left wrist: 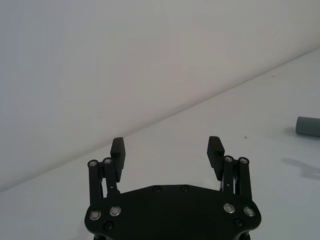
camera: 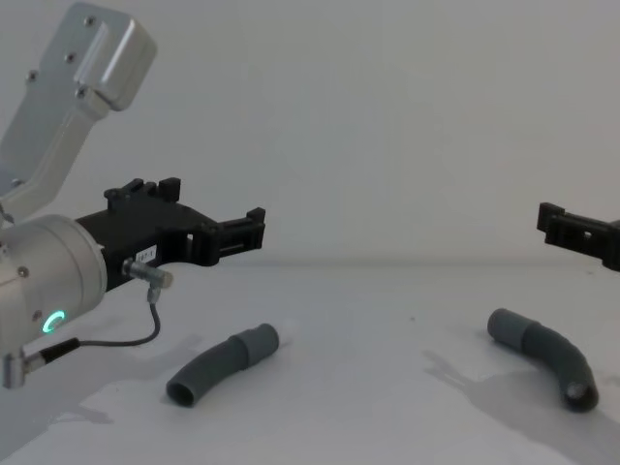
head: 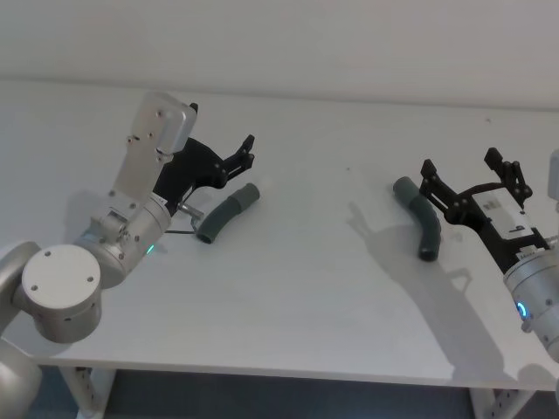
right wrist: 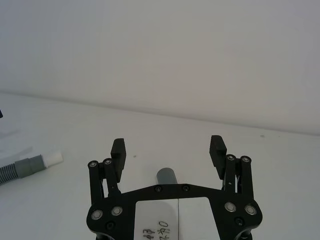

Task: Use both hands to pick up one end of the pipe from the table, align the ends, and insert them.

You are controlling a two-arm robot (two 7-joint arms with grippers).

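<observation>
Two dark-grey curved pieces of the pipe lie on the white table (head: 306,305). The left piece (head: 227,212) (camera: 221,363) has a narrow white tip (right wrist: 52,159) beyond a grey collar. My left gripper (head: 246,153) (left wrist: 167,146) (camera: 254,231) hovers open just above and behind it, holding nothing. The right piece (head: 419,227) (camera: 547,356) lies at the right, its wide grey end (right wrist: 166,176) showing below my right gripper (head: 461,166) (right wrist: 167,147) (camera: 554,221). That gripper is open and empty, raised just right of this piece. The same grey end (left wrist: 307,126) appears in the left wrist view.
A plain pale wall (head: 349,44) runs behind the table. Bare tabletop (head: 332,209) separates the two pieces. The table's front edge (head: 288,374) lies close below both arms.
</observation>
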